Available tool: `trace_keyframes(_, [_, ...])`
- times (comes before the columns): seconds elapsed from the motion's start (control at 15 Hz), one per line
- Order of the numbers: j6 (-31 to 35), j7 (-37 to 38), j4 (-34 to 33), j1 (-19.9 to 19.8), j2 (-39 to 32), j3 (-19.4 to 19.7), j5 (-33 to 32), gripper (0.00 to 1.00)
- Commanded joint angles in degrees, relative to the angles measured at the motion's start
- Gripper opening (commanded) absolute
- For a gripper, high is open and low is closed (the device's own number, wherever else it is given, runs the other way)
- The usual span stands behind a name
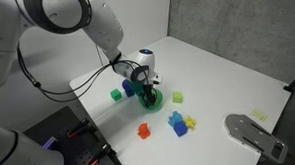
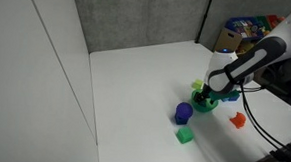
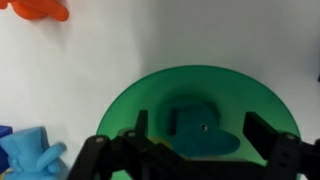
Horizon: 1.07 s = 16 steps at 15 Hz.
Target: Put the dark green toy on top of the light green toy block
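In the wrist view, the dark green toy (image 3: 212,138) lies in the hollow of a round bright green bowl (image 3: 200,85). My gripper (image 3: 200,120) is open and hangs straight over it, one finger on each side, apart from it. In both exterior views the gripper (image 1: 143,85) (image 2: 207,92) is low over the bowl (image 1: 154,98) (image 2: 220,104) and hides the dark toy. The light green toy block (image 1: 176,95) sits on the table just beyond the bowl; a pale green bit (image 2: 197,87) shows beside the gripper.
A mid-green cube (image 1: 116,94) (image 2: 185,136), a purple toy (image 2: 183,113), a red-orange toy (image 1: 145,131) (image 2: 238,120) (image 3: 40,8), a blue toy (image 1: 177,126) (image 3: 30,155) and a small yellow toy (image 1: 189,121) lie around the bowl. The white table edge (image 1: 88,105) is not near.
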<state>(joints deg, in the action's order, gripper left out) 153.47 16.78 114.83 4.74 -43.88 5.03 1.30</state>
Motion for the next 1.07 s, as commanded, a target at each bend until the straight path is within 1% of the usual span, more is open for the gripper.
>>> trace_keyframes(0.0, [0.3,-1.1,-1.7,-0.9,-1.3,-1.3,1.8,0.66])
trace_keyframes(0.13, [-0.3,-1.1,-1.6,-1.0,-0.2,-1.6,2.3,0.47])
trace_keyframes(0.27, [-0.8,-1.0,-1.4,-0.9,1.5,-1.9,2.9,0.31])
trace_keyframes(0.47, [-1.9,-1.4,-1.1,-1.0,4.3,-2.5,3.6,0.09])
trace_keyframes(0.53, [-2.3,-1.6,-1.1,-1.3,5.1,-3.0,3.9,0.05])
trace_keyframes(0.6, [-2.8,-1.6,-1.0,-1.2,6.2,-3.2,4.1,0.08])
trace_keyframes(0.67, [-3.0,-1.5,-1.0,-1.1,7.1,-3.3,4.1,0.07])
trace_keyframes(0.73, [-3.4,-1.5,-1.0,-1.0,7.8,-3.5,4.2,0.04])
trace_keyframes(0.87, [-3.9,-1.4,-1.2,-0.8,9.2,-3.7,4.1,0.06])
trace_keyframes(1.0, [-4.5,-0.9,-1.8,-0.6,10.3,-3.5,3.7,0.05])
